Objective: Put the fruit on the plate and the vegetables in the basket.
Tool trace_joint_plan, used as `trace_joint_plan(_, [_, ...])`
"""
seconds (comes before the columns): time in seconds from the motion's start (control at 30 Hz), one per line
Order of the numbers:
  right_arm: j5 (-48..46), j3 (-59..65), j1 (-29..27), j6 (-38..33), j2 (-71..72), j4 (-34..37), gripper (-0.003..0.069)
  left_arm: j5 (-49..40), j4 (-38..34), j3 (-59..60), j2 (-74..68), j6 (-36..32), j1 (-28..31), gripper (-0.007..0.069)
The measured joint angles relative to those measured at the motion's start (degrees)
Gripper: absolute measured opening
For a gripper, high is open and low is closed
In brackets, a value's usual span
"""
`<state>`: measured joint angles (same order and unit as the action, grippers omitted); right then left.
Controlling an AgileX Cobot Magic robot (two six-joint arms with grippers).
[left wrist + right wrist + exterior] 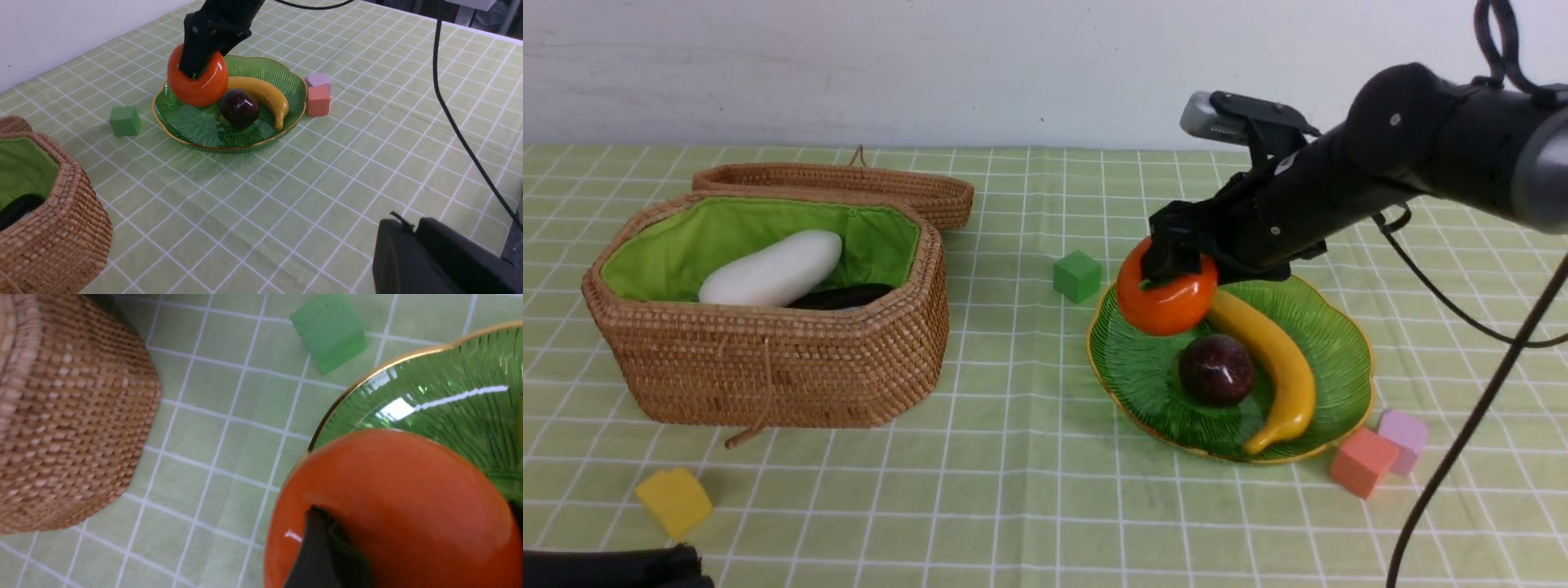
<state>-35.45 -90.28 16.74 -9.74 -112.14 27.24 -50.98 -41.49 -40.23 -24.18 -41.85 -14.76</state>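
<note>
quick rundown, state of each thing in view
basket: lid open, radish and a dark item inside
plate: holds banana and mangosteen
persimmon: gripped, over the plate's edge
right gripper: fingers closed on the persimmon
left gripper: shut, holding nothing

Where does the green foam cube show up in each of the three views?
Front view: green cube mid-frame, just left of the plate.
Left wrist view: cube at left-centre, beside the plate's gold rim.
Right wrist view: cube at top, above the rim.
Shared landmark: the orange persimmon.
</note>
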Motion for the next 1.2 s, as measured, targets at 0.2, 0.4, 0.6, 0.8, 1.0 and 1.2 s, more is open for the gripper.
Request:
trace_joint_plan(0.2, [2.33, 0.05, 0.0, 0.0, -2.73, -0.06, 0.0524, -0.11, 0.0, 0.0, 0.0, 0.0, 0.0, 0.0053])
trace_joint_plan(0.4, [0.14, -0.37, 0.0, 0.0, -2.95, -1.52, 0.0667, -0.17, 0.0, 0.0, 0.0, -1.41, 0.0, 0.0053])
trace_joint_plan(0.6, [-8.19, -4.28, -0.05, 1.41, -2.51, -4.9, 0.0662, -0.24, 0.0, 0.0, 0.0, -1.65, 0.0, 0.0053])
trace_joint_plan(0.8, [-23.95, -8.33, -1.57, 3.7, 5.17, -13.67, 0.0491, 2.07, 0.0, 0.0, 0.0, -1.04, 0.0, 0.0053])
trace_joint_plan(1.0, [-33.26, -8.09, -1.94, 6.21, 17.77, -23.67, 0.0169, 9.1, 0.85, 0.0, 0.55, 6.18, 0.0, -0.0001])
trace_joint_plan(1.2, [-35.55, -2.9, -1.98, 11.7, 29.44, -28.99, -0.0005, 10.24, 4.04, 0.0, 6.47, 8.8, 0.0, -0.0013])
